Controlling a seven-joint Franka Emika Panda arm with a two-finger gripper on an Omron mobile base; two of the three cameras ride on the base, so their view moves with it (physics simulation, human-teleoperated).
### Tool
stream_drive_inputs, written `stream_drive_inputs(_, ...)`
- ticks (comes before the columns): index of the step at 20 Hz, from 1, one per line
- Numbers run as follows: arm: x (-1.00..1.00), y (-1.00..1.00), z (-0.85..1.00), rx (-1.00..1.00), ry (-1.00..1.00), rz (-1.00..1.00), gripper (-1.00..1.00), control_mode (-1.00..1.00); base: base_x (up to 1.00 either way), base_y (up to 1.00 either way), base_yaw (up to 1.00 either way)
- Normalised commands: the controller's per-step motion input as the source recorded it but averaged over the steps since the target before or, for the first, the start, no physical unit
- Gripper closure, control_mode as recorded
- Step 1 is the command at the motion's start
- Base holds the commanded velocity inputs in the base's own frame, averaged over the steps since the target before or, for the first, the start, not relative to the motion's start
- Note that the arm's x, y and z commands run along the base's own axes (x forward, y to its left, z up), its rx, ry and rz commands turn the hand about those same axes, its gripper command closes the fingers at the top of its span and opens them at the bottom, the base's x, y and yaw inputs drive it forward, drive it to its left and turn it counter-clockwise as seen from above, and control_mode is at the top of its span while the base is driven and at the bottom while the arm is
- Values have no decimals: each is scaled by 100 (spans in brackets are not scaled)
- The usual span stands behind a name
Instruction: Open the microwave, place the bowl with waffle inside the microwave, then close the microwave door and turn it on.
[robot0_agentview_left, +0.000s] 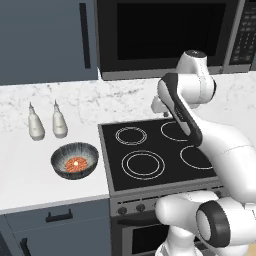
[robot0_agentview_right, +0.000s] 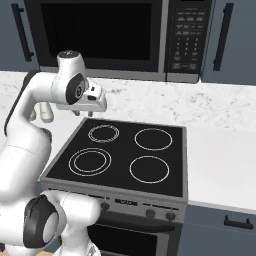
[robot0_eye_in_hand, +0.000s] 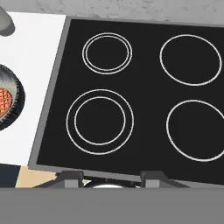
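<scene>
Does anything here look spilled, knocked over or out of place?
Nothing stands out. The small dark grey bowl sits upright on the white counter with the orange-red waffle inside, two white bottles stand upright behind it, and the black microwave door is shut.

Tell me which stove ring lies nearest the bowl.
The front left ring, a double circle. It sits at the stove's left edge, just across from the bowl on the counter; the other three rings lie further back or right.

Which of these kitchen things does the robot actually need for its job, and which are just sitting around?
Needed:
- large black and steel-grey microwave, door shut
- small dark grey bowl on the counter
- orange-red waffle in that bowl

Just lying about:
- two white bottles
- black four-ring stove
</scene>
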Motion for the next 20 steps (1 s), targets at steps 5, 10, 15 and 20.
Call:
stream_drive_inputs(5,-62,-40,9,1,-19,0,-100,-100,0,0,0)
stream_drive_inputs(10,-74,-97,37,4,-35,0,-100,-100,0,0,0)
stream_drive_inputs(15,-33,-79,60,4,-51,0,-100,-100,0,0,0)
stream_drive_inputs(20,-21,-66,74,1,-56,-5,-100,-100,0,0,0)
